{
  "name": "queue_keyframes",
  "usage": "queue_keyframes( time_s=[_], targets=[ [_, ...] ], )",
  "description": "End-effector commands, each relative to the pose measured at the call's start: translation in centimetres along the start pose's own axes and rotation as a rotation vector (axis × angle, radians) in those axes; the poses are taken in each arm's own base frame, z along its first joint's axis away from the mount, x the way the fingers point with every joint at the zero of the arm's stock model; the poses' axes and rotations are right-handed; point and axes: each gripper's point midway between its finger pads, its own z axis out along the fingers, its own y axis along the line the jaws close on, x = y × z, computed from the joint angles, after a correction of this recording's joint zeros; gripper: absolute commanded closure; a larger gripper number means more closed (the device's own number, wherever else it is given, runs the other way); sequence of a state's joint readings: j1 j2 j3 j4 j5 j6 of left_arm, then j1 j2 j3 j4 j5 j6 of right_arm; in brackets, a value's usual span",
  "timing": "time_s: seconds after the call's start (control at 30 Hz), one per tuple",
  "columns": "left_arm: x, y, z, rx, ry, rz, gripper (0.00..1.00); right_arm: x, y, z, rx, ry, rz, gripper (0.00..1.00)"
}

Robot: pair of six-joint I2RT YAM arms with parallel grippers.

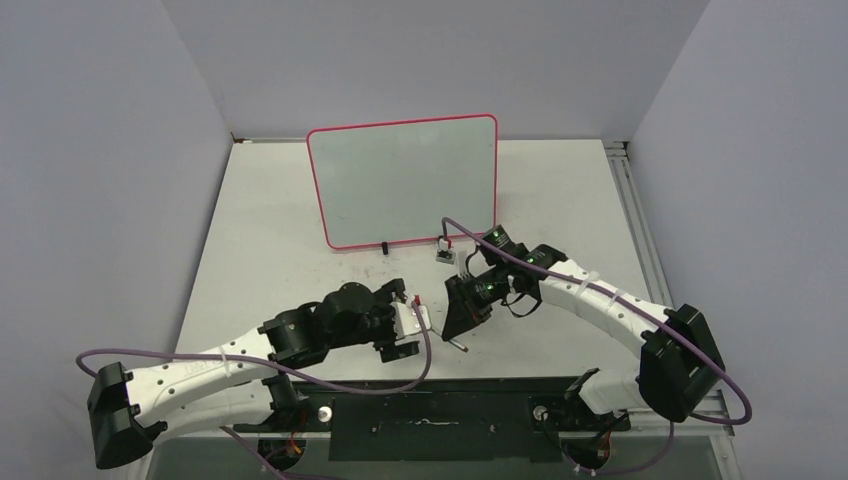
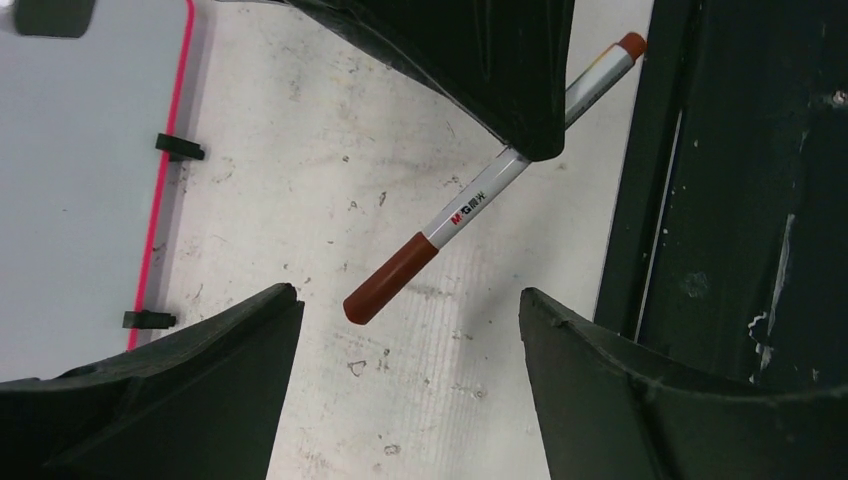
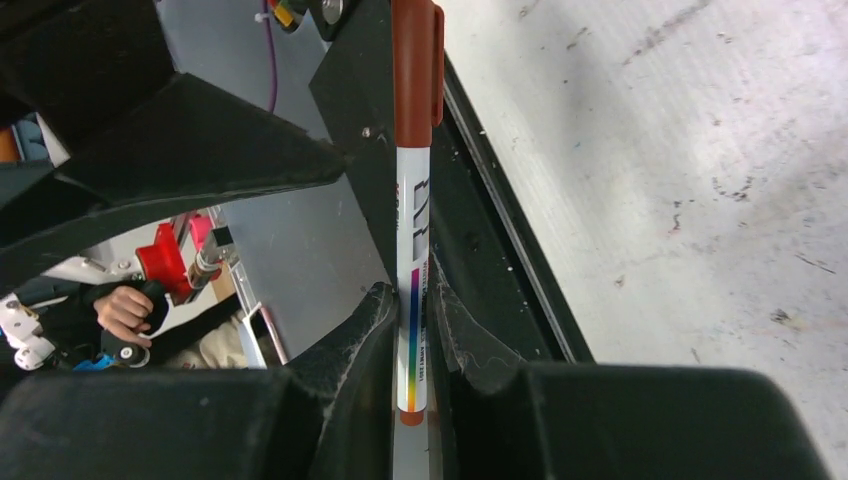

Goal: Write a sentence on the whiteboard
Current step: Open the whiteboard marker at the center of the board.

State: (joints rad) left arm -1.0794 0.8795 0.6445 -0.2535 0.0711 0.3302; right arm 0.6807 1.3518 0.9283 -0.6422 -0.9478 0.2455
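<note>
The whiteboard [image 1: 402,180] stands at the back of the table, pale grey with a pink-red rim and black clip feet; its surface is blank, so no sentence shows. Its edge also appears in the left wrist view [image 2: 80,180]. My right gripper [image 1: 464,312] [image 3: 412,310] is shut on a white marker [image 3: 412,230] with its reddish-brown cap [image 3: 415,70] on. The marker [image 2: 470,205] slants above the table, cap [image 2: 388,280] pointing towards my left gripper [image 2: 410,298]. My left gripper [image 1: 428,322] is open and empty, close to the left of the marker, its jaws either side of the cap end.
My right arm's small white and red wrist camera shows by the board's right foot. A black rail [image 1: 450,385] [image 2: 720,250] runs along the near table edge, just in front of the grippers. Grey walls enclose the table on three sides.
</note>
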Motion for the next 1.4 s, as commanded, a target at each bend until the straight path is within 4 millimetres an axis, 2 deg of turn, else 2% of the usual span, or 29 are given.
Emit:
queue_keyframes(
  time_s=[0.0, 0.2, 0.43, 0.67, 0.73, 0.87, 0.9, 0.93, 1.0, 1.07, 1.1, 1.17, 1.3, 1.37],
  targets=[
    [0.4, -0.7, 0.1, 0.021, 0.044, 0.058, 0.22, -0.6, 2.1, -0.1, -0.061, 0.009, -0.079, 0.95],
    [0.6, -1.1, 0.3, 0.028, 0.059, 0.07, 0.23, 0.1, 2.9, 0.9, -0.075, 0.06, -0.112, 0.95],
    [1.1, -1.3, 0.4, 0.013, 0.09, 0.096, 0.41, -0.5, 4.1, 0.6, -0.097, 0.053, -0.165, 0.95],
    [1.3, -1.8, 0.6, 0.019, 0.116, 0.119, 0.59, -1.0, 4.4, 0.4, -0.099, 0.052, -0.184, 0.95],
    [1.3, -1.8, 0.7, 0.015, 0.116, 0.116, 0.68, -1.1, 4.6, 0.4, -0.104, 0.049, -0.19, 0.95],
    [1.2, -1.6, 0.9, -0.004, 0.119, 0.106, 0.95, -1.7, 4.6, 0.3, -0.096, 0.037, -0.202, 0.95],
    [1.2, -1.6, 1.0, -0.008, 0.12, 0.1, 1.0, -1.9, 4.5, 0.3, -0.088, 0.031, -0.202, 0.95],
    [1.2, -1.5, 1.0, -0.013, 0.121, 0.087, 1.0, -2.2, 4.5, 0.4, -0.083, 0.022, -0.202, 0.95],
    [1.1, -1.3, 1.1, -0.032, 0.126, 0.061, 1.0, -3.1, 4.3, 0.2, -0.069, -0.014, -0.2, 0.88],
    [1.0, -0.6, 1.0, -0.061, 0.135, 0.024, 1.0, -4.1, 3.7, -0.2, -0.053, -0.065, -0.186, 0.66],
    [1.0, -0.3, 0.9, -0.061, 0.134, -0.001, 1.0, -4.7, 3.2, -0.5, -0.037, -0.097, -0.176, 0.61],
    [0.6, 0.5, 0.7, -0.053, 0.108, -0.052, 1.0, -6.0, 1.8, -1.7, -0.014, -0.176, -0.127, 0.4],
    [-0.2, 1.5, 0.2, -0.028, 0.051, -0.113, 1.0, -7.4, -0.4, -4.3, 0.015, -0.308, -0.065, 0.24],
    [-0.1, 1.8, 0.0, -0.02, 0.05, -0.125, 1.0, -7.7, -0.3, -4.8, 0.032, -0.344, -0.078, 0.19]
  ],
)
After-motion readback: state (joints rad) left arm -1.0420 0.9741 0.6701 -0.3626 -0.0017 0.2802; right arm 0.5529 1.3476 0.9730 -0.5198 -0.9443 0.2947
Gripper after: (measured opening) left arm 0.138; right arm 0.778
